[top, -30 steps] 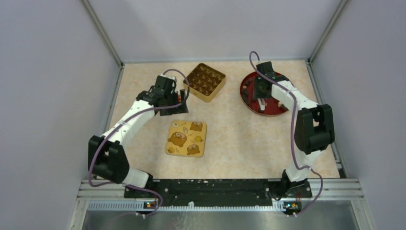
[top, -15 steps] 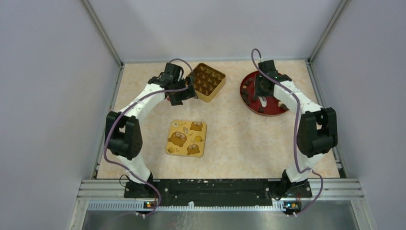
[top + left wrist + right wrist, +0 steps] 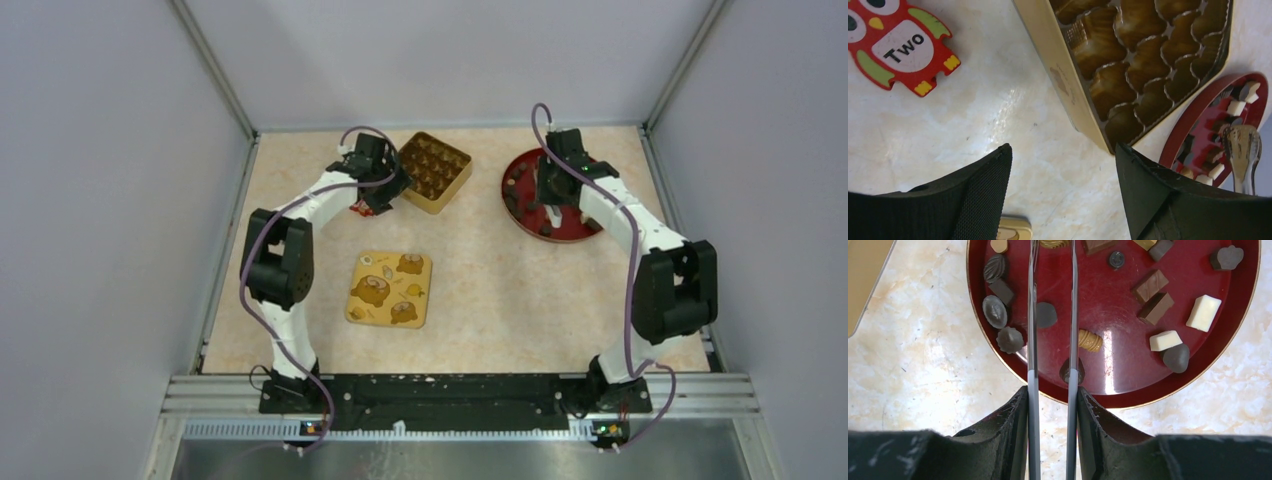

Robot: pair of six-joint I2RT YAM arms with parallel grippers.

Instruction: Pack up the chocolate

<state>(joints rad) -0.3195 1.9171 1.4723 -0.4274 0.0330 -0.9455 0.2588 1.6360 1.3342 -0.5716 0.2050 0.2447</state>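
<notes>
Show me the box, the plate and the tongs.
Box point(image 3: 1068, 95): left wrist view, on its near side wall.
Plate point(image 3: 1108, 295): right wrist view, on the bare red floor.
Tongs point(image 3: 1032, 340): right wrist view, on the left blade.

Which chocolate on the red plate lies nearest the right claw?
The dark rounded chocolate at the red plate's near rim, partly hidden behind one arm of the tongs. It sits ahead of the right claw; the others lie farther in.

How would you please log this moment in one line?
left gripper open beside box | right gripper holding tongs over plate | chocolate on plate
</notes>
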